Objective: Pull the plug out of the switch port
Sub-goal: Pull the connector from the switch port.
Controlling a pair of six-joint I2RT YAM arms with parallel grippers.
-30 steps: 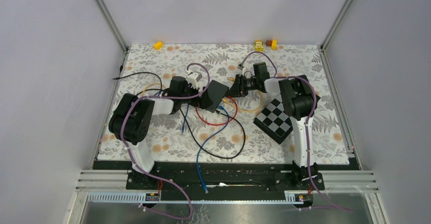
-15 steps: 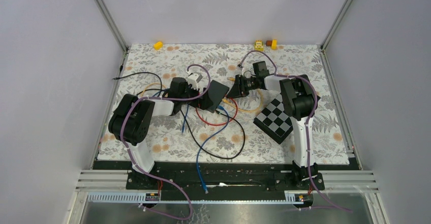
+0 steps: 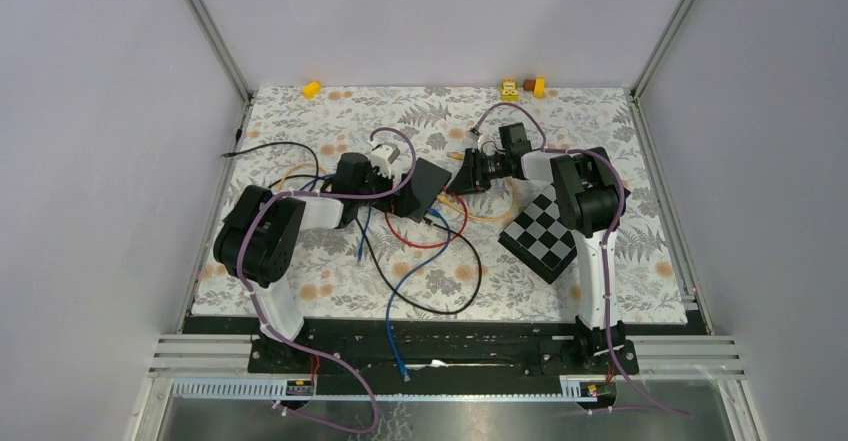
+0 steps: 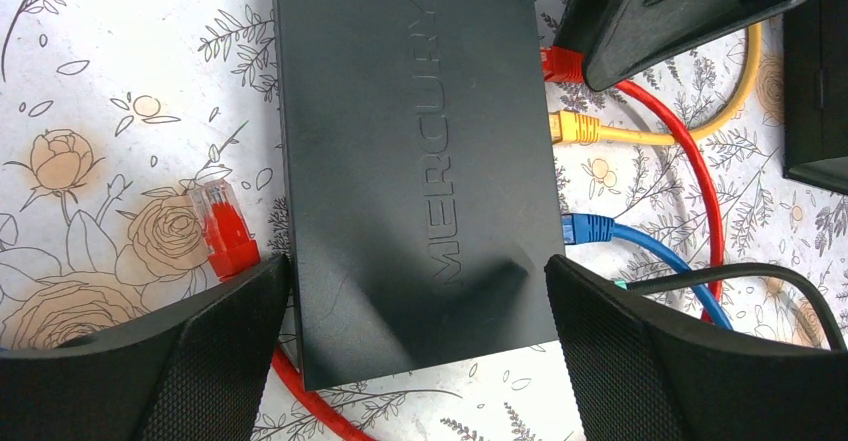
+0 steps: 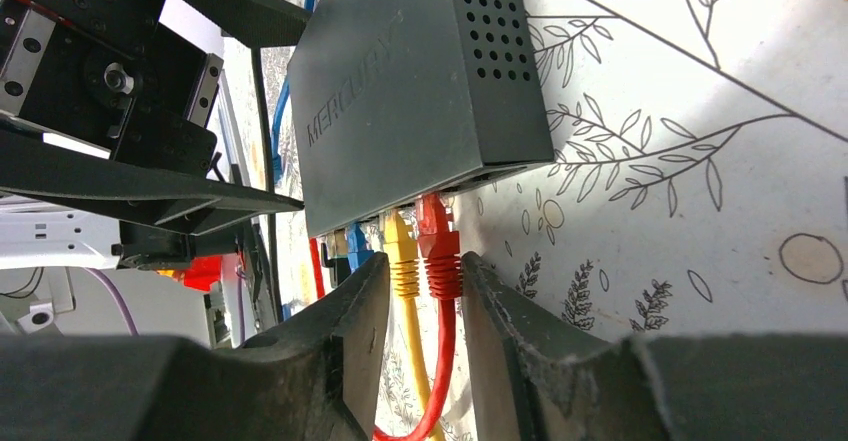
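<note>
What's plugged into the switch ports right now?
Three in a row: red plug, yellow plug, blue plug. Their latches and the sockets are hidden under the front edge of the switch; any further ports can't be seen.

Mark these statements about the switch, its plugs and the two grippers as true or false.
1. The switch bears the word MERCURY. True.
2. Only one cable is plugged into it. False: a red plug, a yellow plug and a blue plug sit in its ports.
3. The left gripper straddles the switch. True.
4. The right gripper is far from the switch. False: its fingers flank the red and yellow plugs.
5. A loose red plug lies on the mat. True.
</note>
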